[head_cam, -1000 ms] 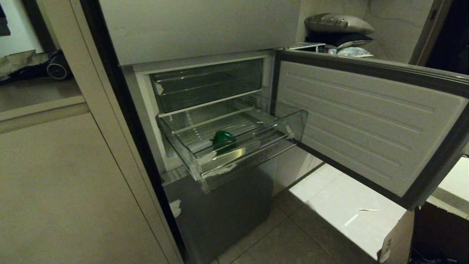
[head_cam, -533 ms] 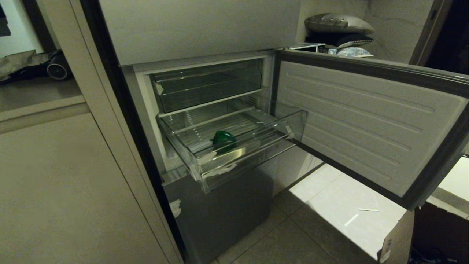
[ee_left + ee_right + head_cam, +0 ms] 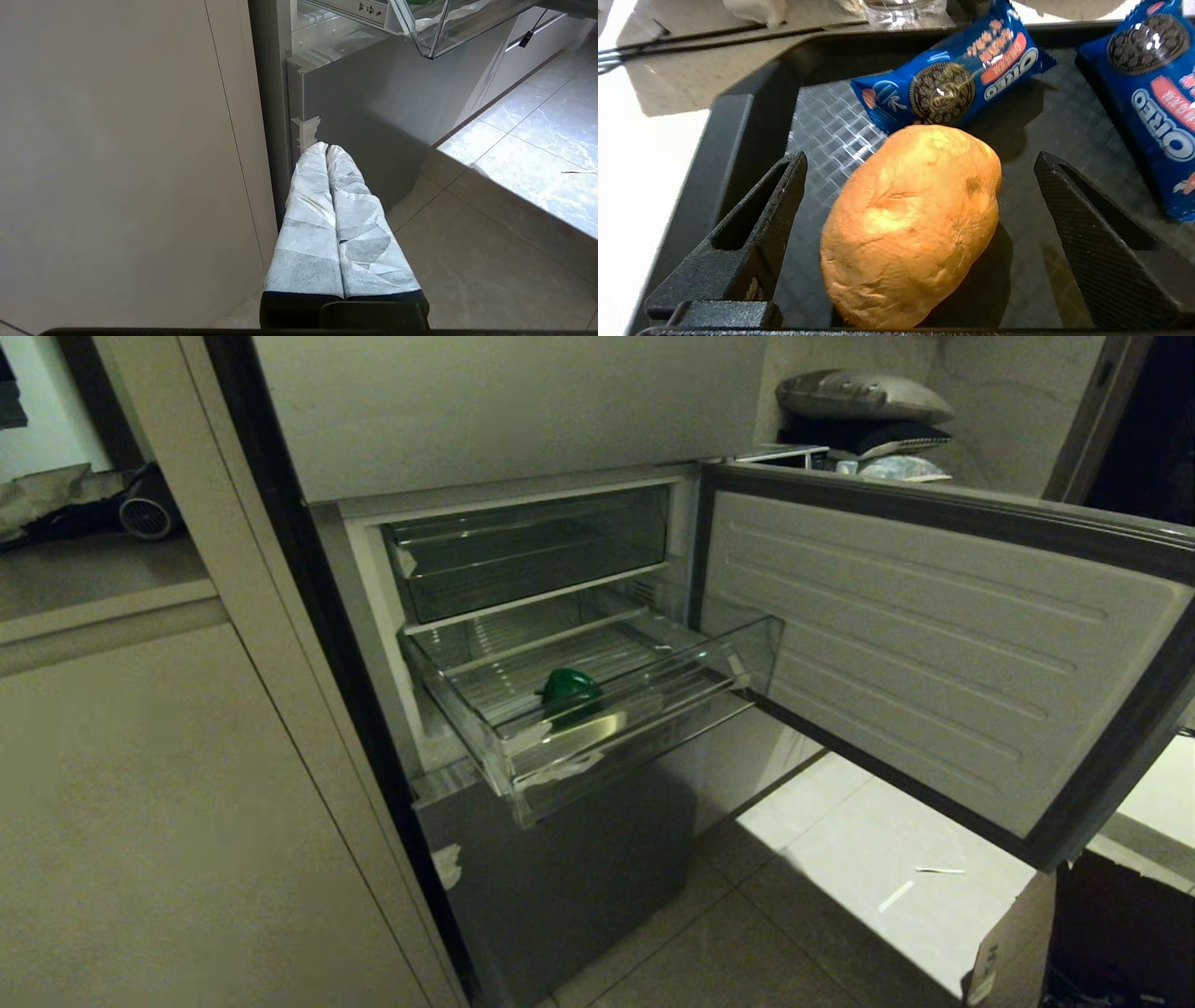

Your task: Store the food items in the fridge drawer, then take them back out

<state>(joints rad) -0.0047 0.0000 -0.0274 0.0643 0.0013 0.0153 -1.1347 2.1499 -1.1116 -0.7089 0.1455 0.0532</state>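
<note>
1. We see the wide clear plastic fridge drawer point(image 3: 597, 695) pulled out of the open fridge, white tape scraps on its front.
2. The small glossy dark-green pepper-like lump point(image 3: 569, 692) lies on the drawer's ridged floor, near the front wall.
3. Our right gripper point(image 3: 920, 186) hangs over a black tray point(image 3: 738, 121), fingers spread wide on either side of the orange-brown rounded lump point(image 3: 915, 224), not touching it.
4. Two blue Oreo packets point(image 3: 952, 79) lie in the tray beyond the lump.
5. Our left gripper point(image 3: 327, 149), fingers pressed together and wrapped in pale tape, hangs low beside the grey steel lower panel point(image 3: 373, 102), holding nothing.
</note>
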